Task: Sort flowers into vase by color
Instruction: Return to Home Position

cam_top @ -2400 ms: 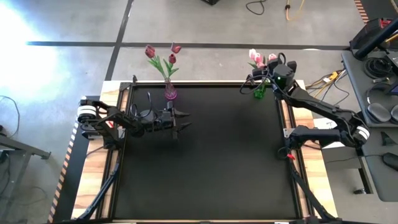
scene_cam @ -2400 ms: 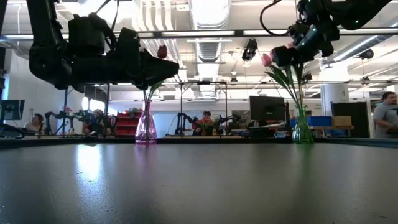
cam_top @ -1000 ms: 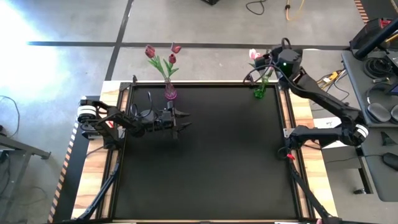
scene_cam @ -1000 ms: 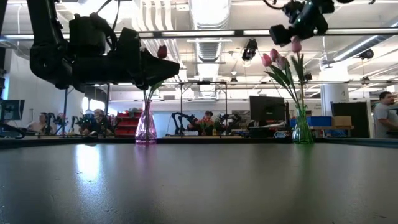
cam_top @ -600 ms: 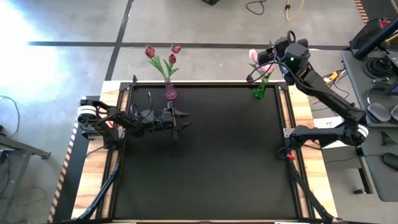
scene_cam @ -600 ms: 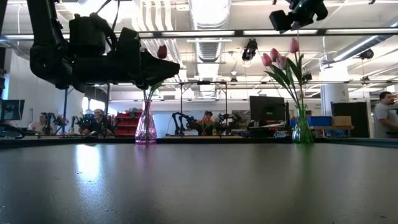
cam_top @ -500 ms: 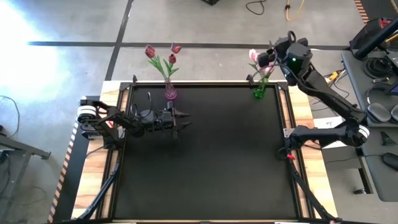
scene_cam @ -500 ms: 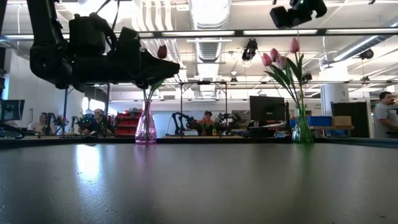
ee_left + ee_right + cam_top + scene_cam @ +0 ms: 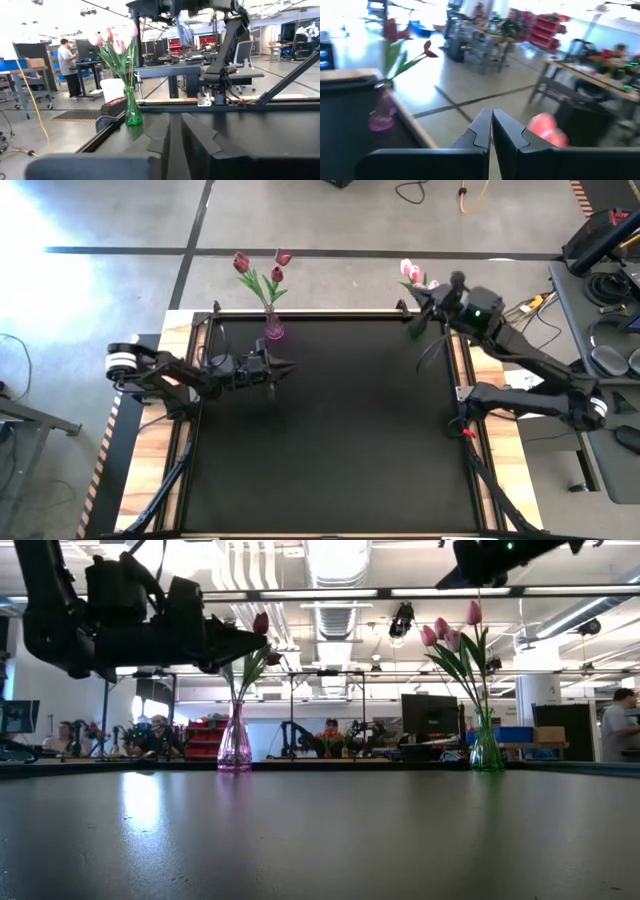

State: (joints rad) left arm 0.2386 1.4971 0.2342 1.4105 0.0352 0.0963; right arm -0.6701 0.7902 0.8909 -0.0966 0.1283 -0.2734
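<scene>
A purple vase (image 9: 273, 330) at the mat's far edge, left of centre, holds three maroon tulips (image 9: 262, 268) by their stems. A green vase (image 9: 487, 750) at the far right corner holds four pink tulips (image 9: 445, 632). My left gripper (image 9: 288, 367) hovers just near of the purple vase, shut and empty, pointing toward the table's right; its wrist view looks at the green vase (image 9: 132, 107). My right gripper (image 9: 425, 302) hangs high beside the pink tulips, shut and empty, pointing toward the table's left, with a pink head (image 9: 545, 127) close by it.
The black mat (image 9: 350, 440) covers the table between wooden side strips (image 9: 150, 470). The right arm's base (image 9: 480, 395) stands at the right edge. People and workbenches (image 9: 330, 735) fill the room beyond the far edge.
Both grippers have shut with nothing in them. My right gripper has drawn back from above the pink tulips toward the table's near side and turned level, pointing left. My left gripper has shifted a little toward the left and far edges and risen slightly.
</scene>
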